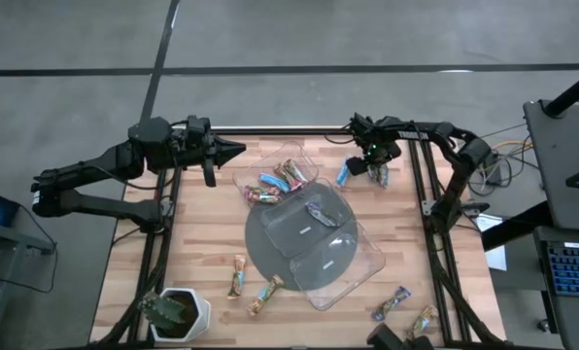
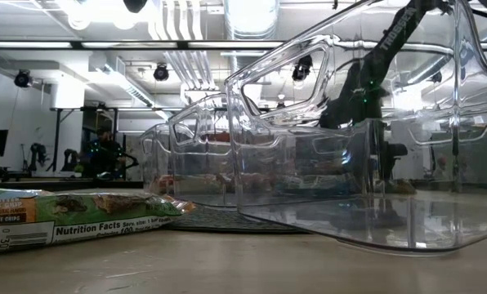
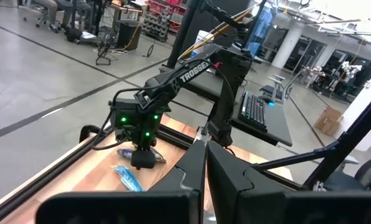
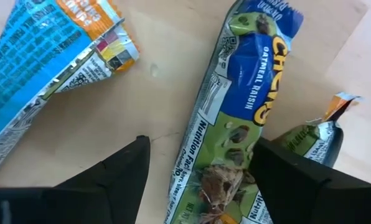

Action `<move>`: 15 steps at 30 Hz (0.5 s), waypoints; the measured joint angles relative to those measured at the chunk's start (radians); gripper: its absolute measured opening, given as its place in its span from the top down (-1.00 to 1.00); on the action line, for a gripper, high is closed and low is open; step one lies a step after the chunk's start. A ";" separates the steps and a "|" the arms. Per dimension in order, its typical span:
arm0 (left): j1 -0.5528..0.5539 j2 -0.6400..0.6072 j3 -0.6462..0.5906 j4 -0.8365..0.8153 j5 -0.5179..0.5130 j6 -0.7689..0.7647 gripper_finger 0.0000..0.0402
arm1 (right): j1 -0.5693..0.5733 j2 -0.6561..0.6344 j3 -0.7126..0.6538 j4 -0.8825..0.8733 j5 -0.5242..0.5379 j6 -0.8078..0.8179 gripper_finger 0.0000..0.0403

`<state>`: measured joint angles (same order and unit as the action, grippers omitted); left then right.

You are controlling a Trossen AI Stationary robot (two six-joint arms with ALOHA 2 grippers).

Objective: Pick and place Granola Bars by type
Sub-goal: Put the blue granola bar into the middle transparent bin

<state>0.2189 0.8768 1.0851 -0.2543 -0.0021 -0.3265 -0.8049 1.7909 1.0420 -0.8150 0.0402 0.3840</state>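
Observation:
Two granola bars lie flat on the wood at the table's far right: a blue-and-green bar (image 4: 235, 118) and a light blue bar (image 4: 42, 56). A third wrapper's end (image 4: 316, 134) shows beside the blue-and-green one. My right gripper (image 4: 201, 143) points down over them, open, with one finger on each side of the blue-and-green bar and touching nothing that I can see. It also shows in the high view (image 1: 375, 156). My left gripper (image 1: 233, 149) hangs level above the table's far left, shut and holding nothing. More bars (image 1: 275, 180) lie in the far clear tray.
Three clear trays (image 1: 340, 267) sit on and around a grey disc (image 1: 270, 243) at mid-table; one bar (image 1: 321, 214) lies in the middle tray. Loose bars lie near the front edge (image 1: 237, 275) (image 1: 267, 292) (image 1: 391, 303) (image 1: 423, 319). A white-potted plant (image 1: 173, 311) stands front left.

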 joint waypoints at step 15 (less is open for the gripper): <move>0.000 0.004 0.000 0.000 -0.052 0.000 1.00 | -0.004 -0.002 -0.002 0.019 0.004 -0.003 0.42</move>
<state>0.2192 0.8810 1.0851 -0.2543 -0.0538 -0.3264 -0.8089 1.7889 1.0405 -0.7960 0.0441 0.3813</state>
